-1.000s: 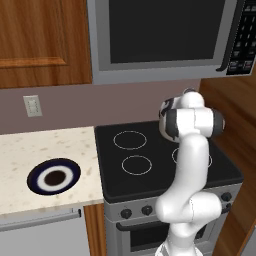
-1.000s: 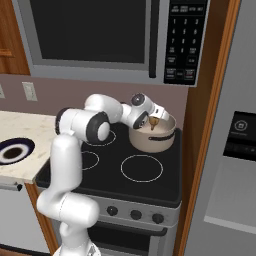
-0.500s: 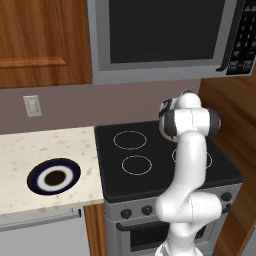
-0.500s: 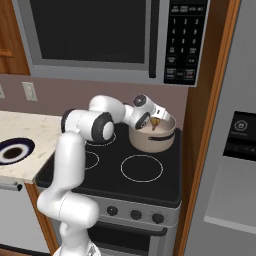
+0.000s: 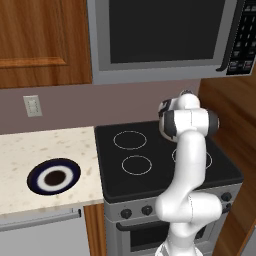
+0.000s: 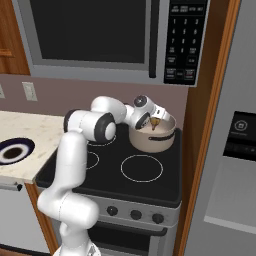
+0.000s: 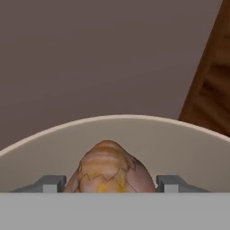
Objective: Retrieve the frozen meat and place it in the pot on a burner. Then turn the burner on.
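My pincer [image 6: 156, 123] is clenched on the frozen meat [image 7: 108, 168], one finger on each side, holding it just over the pot [image 6: 152, 139] on the far right burner so it can drop inside.

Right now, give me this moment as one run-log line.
phase: placing | pincer: shut on frozen meat, over pot | pot: back right burner | burner: not yet turned on

Matt beige metal pot [image 6: 152, 139], glossy black glass stovetop [image 5: 150, 165], speckled stone counter [image 5: 30, 150]
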Motion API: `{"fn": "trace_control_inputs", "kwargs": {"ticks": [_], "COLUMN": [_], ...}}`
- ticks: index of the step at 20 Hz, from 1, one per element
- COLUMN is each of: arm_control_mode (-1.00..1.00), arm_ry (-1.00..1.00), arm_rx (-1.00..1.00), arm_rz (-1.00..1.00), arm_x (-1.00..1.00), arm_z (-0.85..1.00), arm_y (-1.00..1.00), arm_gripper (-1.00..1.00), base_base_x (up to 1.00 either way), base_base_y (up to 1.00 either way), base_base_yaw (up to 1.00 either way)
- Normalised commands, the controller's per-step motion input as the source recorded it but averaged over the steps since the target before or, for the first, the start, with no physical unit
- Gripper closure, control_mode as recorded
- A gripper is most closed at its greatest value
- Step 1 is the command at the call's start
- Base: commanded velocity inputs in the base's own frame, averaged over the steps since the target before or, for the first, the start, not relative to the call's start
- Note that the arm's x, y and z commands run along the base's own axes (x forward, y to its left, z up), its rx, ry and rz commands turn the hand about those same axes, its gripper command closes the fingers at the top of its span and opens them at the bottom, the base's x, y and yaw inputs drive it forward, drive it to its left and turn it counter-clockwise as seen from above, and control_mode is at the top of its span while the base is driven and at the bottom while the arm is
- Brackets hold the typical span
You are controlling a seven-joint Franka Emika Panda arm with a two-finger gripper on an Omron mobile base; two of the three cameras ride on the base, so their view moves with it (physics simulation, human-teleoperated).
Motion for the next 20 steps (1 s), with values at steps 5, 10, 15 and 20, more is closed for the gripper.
{"fn": "trace_control_inputs", "kwargs": {"ticks": [5,10,15,20], "arm_control_mode": [-1.0,-1.0,-1.0,-1.0], "arm_ry": [0.0,0.0,0.0,0.0], "arm_rx": [0.0,0.0,0.0,0.0], "arm_rz": [0.03,0.03,0.0,0.01], "arm_x": [0.09,0.09,0.2,0.03], "arm_z": [-0.01,0.0,0.0,0.0], "arm_y": [0.0,0.0,0.0,0.0], "arm_gripper": [-1.0,-1.0,-1.0,-1.0], "base_base_x": [0.0,0.0,0.0,0.0], "base_base_y": [0.0,0.0,0.0,0.0], "base_base_yaw": [0.0,0.0,0.0,0.0]}}
